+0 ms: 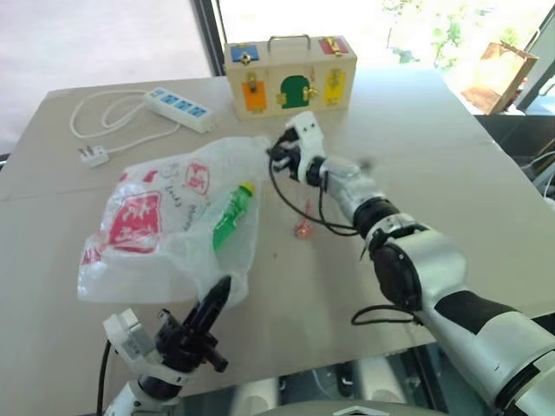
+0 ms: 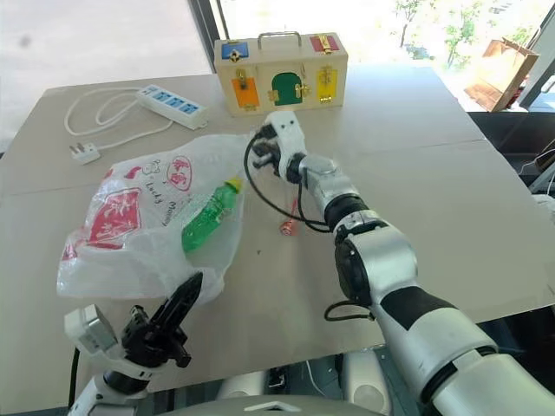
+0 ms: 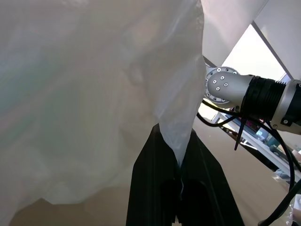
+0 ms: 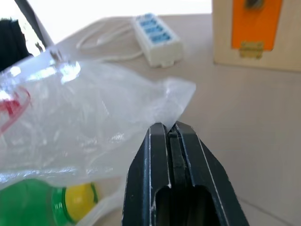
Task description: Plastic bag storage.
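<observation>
Our left gripper sits at the near edge of the table, fingers pressed together on a thin fold of the bag; the left wrist view shows the film running down between the two black fingers. We judge this pinch anchors the near corner so the bag cannot slide while the other arm works.

The bag lies in the left half of the table, well short of the power strip and the toy box behind it. It is thin, translucent white and heavily crinkled, with red pictures and lettering on its left side. It is puffed up rather than flat, and a green bottle with a yellow cap shows through the film inside it. A small red item lies on the table just right of the bag.

Our right gripper reaches in at the bag's far right corner. Its fingers are closed tight, the bag's peak right at their tips; whether any film is caught there we cannot tell. Holding two opposite corners would let us spread or fold the bag.
</observation>
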Available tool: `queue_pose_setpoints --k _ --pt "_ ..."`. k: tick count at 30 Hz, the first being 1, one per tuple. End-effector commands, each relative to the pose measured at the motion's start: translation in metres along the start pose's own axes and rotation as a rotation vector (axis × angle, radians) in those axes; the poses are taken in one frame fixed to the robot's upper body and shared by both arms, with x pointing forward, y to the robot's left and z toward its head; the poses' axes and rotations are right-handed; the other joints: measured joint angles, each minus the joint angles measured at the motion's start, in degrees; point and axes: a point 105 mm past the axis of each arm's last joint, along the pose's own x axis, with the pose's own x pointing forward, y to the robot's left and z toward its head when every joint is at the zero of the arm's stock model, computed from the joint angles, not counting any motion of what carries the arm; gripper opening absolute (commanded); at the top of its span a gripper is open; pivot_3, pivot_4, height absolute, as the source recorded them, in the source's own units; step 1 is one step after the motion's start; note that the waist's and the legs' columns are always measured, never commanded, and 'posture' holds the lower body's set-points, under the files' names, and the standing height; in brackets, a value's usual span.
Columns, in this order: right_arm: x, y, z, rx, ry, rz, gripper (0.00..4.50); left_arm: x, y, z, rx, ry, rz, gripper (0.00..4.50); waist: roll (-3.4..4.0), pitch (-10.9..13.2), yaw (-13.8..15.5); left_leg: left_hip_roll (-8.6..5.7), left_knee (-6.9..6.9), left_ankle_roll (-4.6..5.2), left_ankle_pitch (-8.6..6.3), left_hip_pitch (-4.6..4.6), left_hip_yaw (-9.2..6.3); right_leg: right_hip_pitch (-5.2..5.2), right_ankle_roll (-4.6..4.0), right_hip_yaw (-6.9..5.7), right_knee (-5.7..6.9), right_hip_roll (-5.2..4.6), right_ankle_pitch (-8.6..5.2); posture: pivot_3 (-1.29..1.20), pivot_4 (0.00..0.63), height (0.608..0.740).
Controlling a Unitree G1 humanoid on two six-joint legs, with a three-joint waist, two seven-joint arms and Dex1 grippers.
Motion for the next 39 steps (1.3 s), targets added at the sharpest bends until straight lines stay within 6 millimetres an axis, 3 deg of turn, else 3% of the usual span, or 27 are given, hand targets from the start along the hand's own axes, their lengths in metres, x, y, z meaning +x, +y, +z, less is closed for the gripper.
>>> queue_pose_setpoints --k 1,10,14,16,17,18,19,20,22,24,28,31,35,39 --pt "-0.009 -0.01 0.056 0.141 -0.173 0.045 0.03 0.014 -0.002 0.027 0.049 -0.077 -0.045 0.0 0.02 0.0 0.5 -0.01 0.0 0.01 0.0 -0.04 -0.04 0.0 0.05 -0.04 0.0 -0.01 0.03 0.0 0.15 0.74" --pt "-0.055 -0.062 0.078 0.127 -0.189 -0.03 0.03 0.04 -0.007 0.061 0.034 -0.198 -0.116 0.0 0.01 0.0 0.3 -0.08 0.03 -0.06 0.04 -0.02 -0.11 0.1 0.12 -0.07 0.01 -0.04 0.08 0.0 0.15 0.74" --pt "-0.086 -0.091 0.098 0.099 -0.223 -0.135 0.03 0.052 -0.007 0.075 0.017 -0.238 -0.156 0.0 0.01 0.0 0.4 -0.09 0.03 -0.07 0.05 0.0 -0.12 0.11 0.12 -0.09 0.06 -0.02 0.08 0.0 0.15 0.74" --pt "-0.093 -0.093 0.1 0.084 -0.211 -0.125 0.03 0.054 -0.004 0.076 0.006 -0.239 -0.16 0.0 0.01 0.0 0.3 -0.12 0.03 -0.07 0.05 0.01 -0.09 0.11 0.12 -0.05 0.07 -0.03 0.08 0.0 0.15 0.74" --pt "-0.095 -0.091 0.095 0.065 -0.184 -0.105 0.03 0.054 -0.002 0.075 -0.005 -0.238 -0.156 0.0 0.01 0.0 0.2 -0.13 0.04 -0.07 0.05 0.01 -0.09 0.11 0.13 -0.04 0.06 -0.03 0.08 0.0 0.15 0.74" --pt "-0.096 -0.089 0.087 0.035 -0.148 -0.088 0.42 0.053 0.0 0.073 -0.016 -0.228 -0.152 0.0 0.01 0.0 0.1 -0.13 0.03 -0.07 0.05 0.04 -0.11 0.11 0.13 0.0 0.06 -0.02 0.09 0.0 0.15 0.74" --pt "-0.097 -0.087 0.082 0.015 -0.123 -0.079 0.54 0.053 0.001 0.072 -0.023 -0.22 -0.149 0.0 0.01 0.0 0.1 -0.13 0.03 -0.07 0.05 0.05 -0.12 0.11 0.13 0.02 0.05 -0.01 0.09 0.0 0.15 0.74" --pt "-0.097 -0.076 0.065 -0.033 -0.044 -0.014 0.85 0.049 0.004 0.067 -0.035 -0.196 -0.14 0.0 0.01 0.0 0.1 -0.14 0.02 -0.07 0.05 0.08 -0.1 0.12 0.13 0.01 0.05 0.02 0.08 0.0 0.15 0.74" --pt "-0.101 -0.051 0.029 -0.098 0.119 0.122 1.61 0.039 0.009 0.058 -0.067 -0.158 -0.114 0.0 0.02 -0.1 0.1 -0.11 -0.01 -0.07 0.05 0.11 -0.09 0.12 0.13 0.04 0.06 0.06 0.08 0.0 0.15 0.74" --pt "-0.107 -0.026 -0.004 -0.144 0.244 0.219 2.69 0.028 0.014 0.053 -0.107 -0.143 -0.08 0.0 0.06 -0.1 0.1 -0.02 -0.04 -0.07 0.05 0.14 -0.14 0.11 0.12 0.07 0.04 0.09 0.08 0.0 0.15 0.74" --pt "-0.108 -0.001 -0.037 -0.16 0.319 0.229 4.47 0.011 0.019 0.043 -0.143 -0.107 -0.035 0.0 0.11 -0.1 0.2 -0.01 0.02 -0.06 0.04 0.12 -0.15 0.06 0.12 0.08 0.11 0.05 0.07 0.0 0.15 0.74" --pt "-0.103 -0.002 -0.053 -0.185 0.362 0.109 4.47 0.003 0.018 0.039 -0.16 -0.091 -0.018 0.0 0.06 -0.1 0.2 -0.05 0.1 0.09 -0.04 0.17 -0.19 0.1 0.05 0.07 0.11 0.05 0.04 0.0 0.15 0.74" --pt "-0.106 0.021 -0.064 -0.106 0.392 0.103 4.47 -0.007 0.012 0.041 -0.16 -0.093 0.017 0.0 -0.08 -0.2 0.3 0.01 0.06 0.08 -0.05 0.6 -0.26 0.47 -0.17 0.04 0.11 0.05 -0.05 0.0 0.15 0.74" --pt "-0.113 0.029 -0.077 -0.155 0.46 0.098 4.47 -0.01 0.009 0.038 -0.163 -0.087 0.03 0.0 -0.07 -0.2 0.4 0.0 0.02 0.09 -0.05 0.61 -0.27 0.47 -0.19 0.06 0.1 0.01 -0.05 0.0 0.15 0.74"
